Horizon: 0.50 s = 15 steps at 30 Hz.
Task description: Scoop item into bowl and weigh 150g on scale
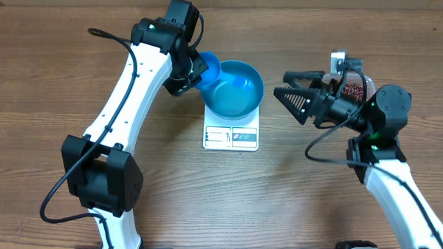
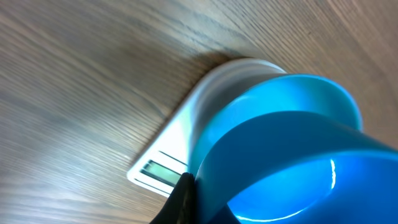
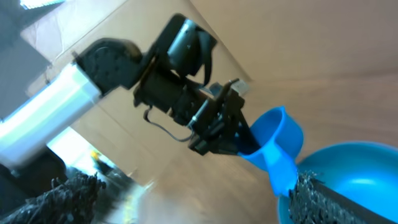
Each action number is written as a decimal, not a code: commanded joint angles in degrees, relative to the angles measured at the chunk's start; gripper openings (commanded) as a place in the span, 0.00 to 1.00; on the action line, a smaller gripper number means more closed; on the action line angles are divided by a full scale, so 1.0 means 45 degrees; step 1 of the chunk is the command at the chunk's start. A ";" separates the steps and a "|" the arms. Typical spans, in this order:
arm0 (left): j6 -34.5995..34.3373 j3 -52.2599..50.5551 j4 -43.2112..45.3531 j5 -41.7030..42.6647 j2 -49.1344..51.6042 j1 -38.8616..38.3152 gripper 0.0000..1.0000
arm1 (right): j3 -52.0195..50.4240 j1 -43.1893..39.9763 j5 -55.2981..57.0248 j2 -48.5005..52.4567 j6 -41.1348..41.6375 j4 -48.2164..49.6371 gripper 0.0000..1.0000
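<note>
The blue bowl (image 1: 237, 92) stands on the white scale (image 1: 231, 137), and its smooth inside shows no beans. My left gripper (image 1: 192, 69) is shut on the rim of a small blue scoop (image 1: 208, 67), whose cup hangs over the bowl's left rim. In the left wrist view the scoop (image 2: 286, 168) fills the right side, above the scale's display corner (image 2: 158, 169). My right gripper (image 1: 280, 84) stands open and empty just right of the bowl. From the right wrist I see the scoop (image 3: 278, 142) and the bowl's rim (image 3: 357, 171). The red-brown beans (image 1: 352, 90) lie behind my right wrist.
A clear tub (image 1: 349, 77) holding the beans sits at the right, mostly hidden by the right arm. The left arm (image 1: 126, 99) reaches across the table's left half. Bare wood table (image 1: 278, 200) lies in front of the scale.
</note>
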 commanded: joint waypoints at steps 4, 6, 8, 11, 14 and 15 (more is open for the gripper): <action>-0.3614 0.0287 0.0019 0.1899 -0.0238 -0.0087 0.04 | 0.0199 -0.0010 0.0301 0.1185 0.4337 0.1496 1.00; -0.3662 0.0287 0.0126 0.2443 -0.0238 -0.0126 0.04 | 0.0199 -0.0010 0.0869 0.1190 0.4333 0.1137 1.00; -0.3662 0.0287 0.0136 0.2676 -0.0238 -0.0257 0.04 | 0.0199 -0.0010 0.1481 0.1190 0.4328 0.0423 1.00; -0.3657 0.0287 0.0121 0.2667 -0.0238 -0.0471 0.04 | 0.0199 -0.0010 0.1923 0.1190 0.4318 -0.0408 1.00; -0.3667 0.0287 0.0194 0.2657 -0.0238 -0.0792 0.04 | 0.0199 -0.0010 0.2322 0.1195 0.4308 -0.0986 1.00; -0.3667 0.0287 0.0243 0.2613 -0.0238 -0.0903 0.04 | 0.0199 -0.0010 0.2351 0.1195 0.4265 -0.1030 1.00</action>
